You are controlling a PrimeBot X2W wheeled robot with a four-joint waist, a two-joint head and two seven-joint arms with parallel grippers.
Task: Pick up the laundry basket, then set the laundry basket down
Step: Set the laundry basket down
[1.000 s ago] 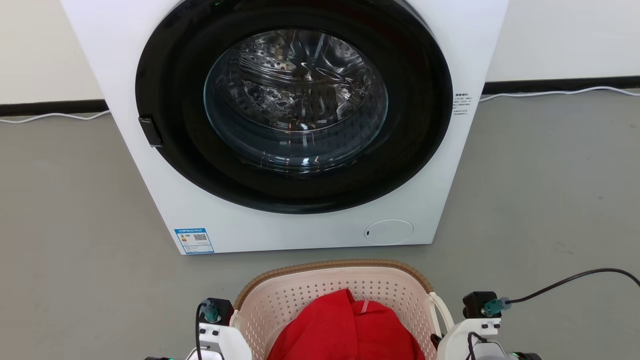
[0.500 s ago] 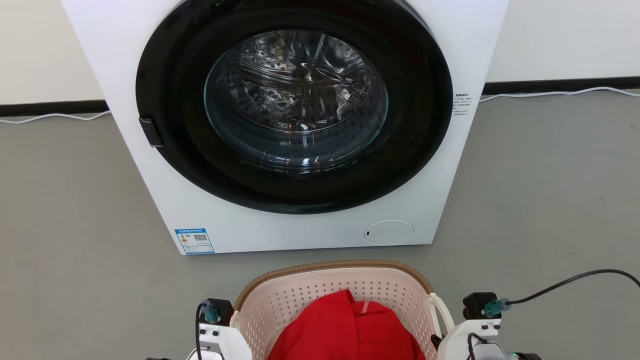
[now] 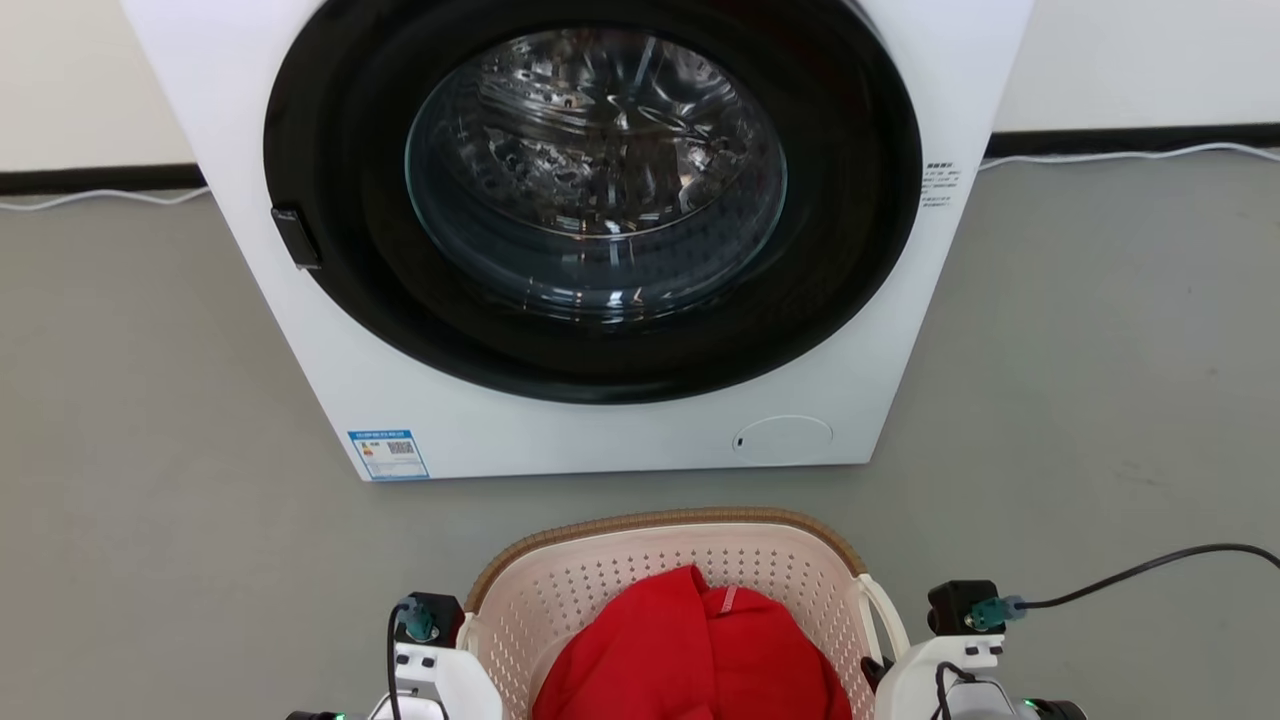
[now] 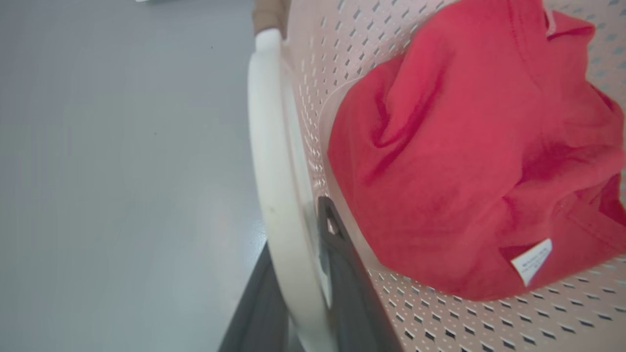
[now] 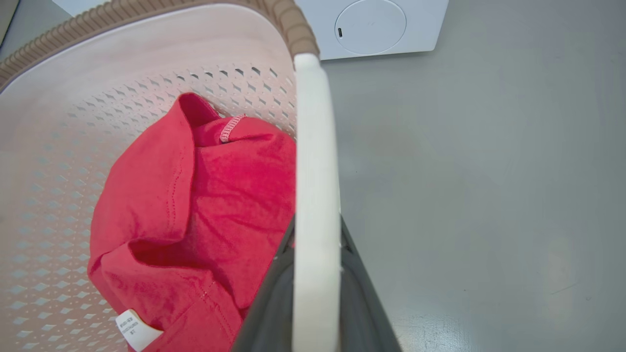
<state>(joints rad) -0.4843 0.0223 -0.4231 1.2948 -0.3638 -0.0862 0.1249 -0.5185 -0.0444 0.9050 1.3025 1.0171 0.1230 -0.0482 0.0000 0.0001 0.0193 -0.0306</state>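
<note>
The pale pink-cream laundry basket (image 3: 600,585), with a brown woven rim, sits at the bottom centre of the head view, just before the washer. A red garment (image 3: 690,650) lies inside it. In the left wrist view my left gripper (image 4: 298,278) is shut on the basket's white left handle (image 4: 269,146), one dark finger on each side. In the right wrist view my right gripper (image 5: 317,244) is shut on the white right handle (image 5: 315,146) in the same way. Whether the basket's bottom touches the floor is hidden.
A white front-loading washer (image 3: 300,330) with a closed, dark round door (image 3: 330,300) stands close ahead of the basket. Grey floor spreads to both sides. A black cable (image 3: 1130,572) runs from my right wrist off to the right. A white cord (image 3: 1130,155) lies along the wall.
The whole head picture has shifted: the washer looks slightly larger and higher, so the camera has moved. Both grippers keep their hold on the handles.
</note>
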